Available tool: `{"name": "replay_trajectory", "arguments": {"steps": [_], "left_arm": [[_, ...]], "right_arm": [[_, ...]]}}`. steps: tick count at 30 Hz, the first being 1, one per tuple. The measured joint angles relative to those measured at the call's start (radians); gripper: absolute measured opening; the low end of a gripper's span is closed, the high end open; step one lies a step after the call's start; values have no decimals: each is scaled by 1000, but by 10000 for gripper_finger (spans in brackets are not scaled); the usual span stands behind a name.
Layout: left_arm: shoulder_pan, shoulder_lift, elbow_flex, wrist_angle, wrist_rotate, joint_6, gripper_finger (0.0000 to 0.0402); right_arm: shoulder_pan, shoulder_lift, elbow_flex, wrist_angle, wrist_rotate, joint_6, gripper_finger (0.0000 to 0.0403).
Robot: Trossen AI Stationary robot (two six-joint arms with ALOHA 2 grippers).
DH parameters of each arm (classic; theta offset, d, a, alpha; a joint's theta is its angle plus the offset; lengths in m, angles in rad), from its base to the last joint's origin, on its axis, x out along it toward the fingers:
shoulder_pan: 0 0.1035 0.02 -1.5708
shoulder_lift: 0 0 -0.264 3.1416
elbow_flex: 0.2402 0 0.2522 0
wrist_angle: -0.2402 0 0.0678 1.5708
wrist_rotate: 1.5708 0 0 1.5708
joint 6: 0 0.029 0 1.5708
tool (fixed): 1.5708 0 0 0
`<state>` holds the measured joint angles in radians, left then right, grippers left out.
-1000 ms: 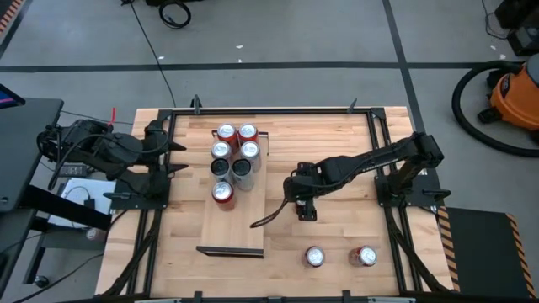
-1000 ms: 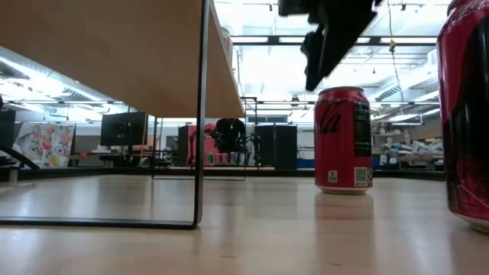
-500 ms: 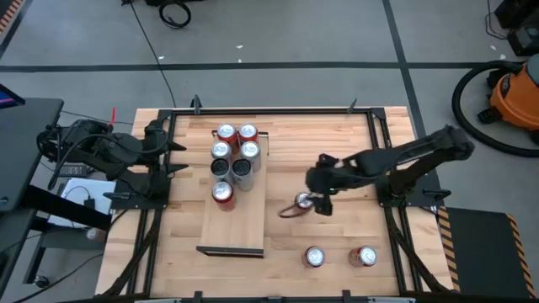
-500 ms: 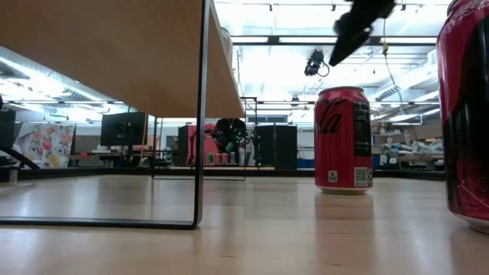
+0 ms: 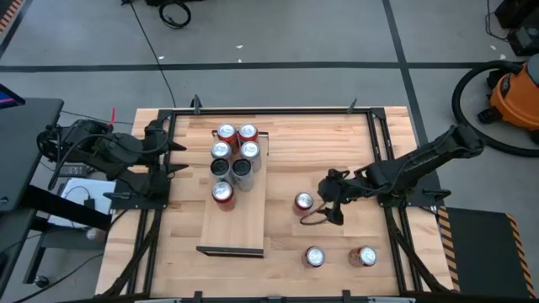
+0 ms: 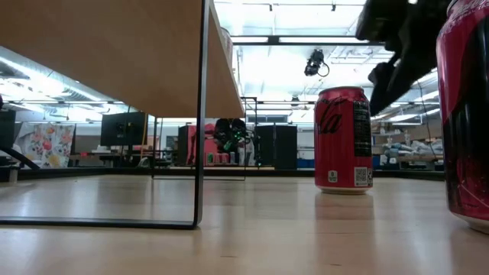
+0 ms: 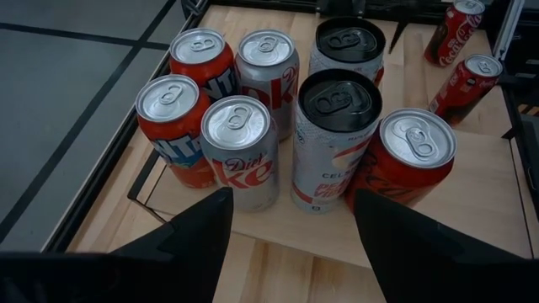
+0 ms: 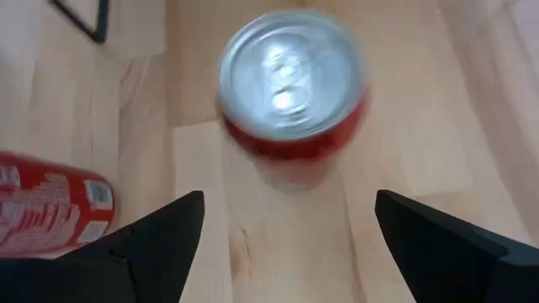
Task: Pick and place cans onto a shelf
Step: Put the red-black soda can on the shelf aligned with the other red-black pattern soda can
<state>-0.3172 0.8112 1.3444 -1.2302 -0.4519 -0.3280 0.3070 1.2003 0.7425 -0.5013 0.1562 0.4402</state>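
seven cans stand clustered at the far end of the shelf; the left wrist view alone shows their bodies: red, silver diet coke and two black-topped ones. a red can stands upright on the wooden tabletop between the shelf and the right gripper, whose fingers are spread wide and hold nothing. a second ago that gripper was closer to the shelf and this can was mostly hidden from above. two more red cans stand near the front edge. the left gripper waits open at the table's left side. beyond lies grey floor with an orange vacuum.
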Motion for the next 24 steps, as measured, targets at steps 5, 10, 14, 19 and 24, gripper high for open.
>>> {"name": "replay_trajectory", "arguments": {"steps": [5, 10, 14, 19, 24], "left_arm": [[0, 0, 0, 0, 0, 0, 258], [0, 0, 0, 0, 0, 0, 258], [0, 0, 0, 0, 0, 0, 258], [0, 0, 0, 0, 0, 0, 258], [0, 0, 0, 0, 0, 0, 258]], "right_arm": [[39, 0, -95, 130, 73, -2, 355], [48, 1, -182, 328, 99, -9, 352], [47, 21, -226, 429, 121, -17, 352], [46, 81, -231, 524, 137, -72, 352], [46, 167, -231, 685, 126, -105, 352]]}}
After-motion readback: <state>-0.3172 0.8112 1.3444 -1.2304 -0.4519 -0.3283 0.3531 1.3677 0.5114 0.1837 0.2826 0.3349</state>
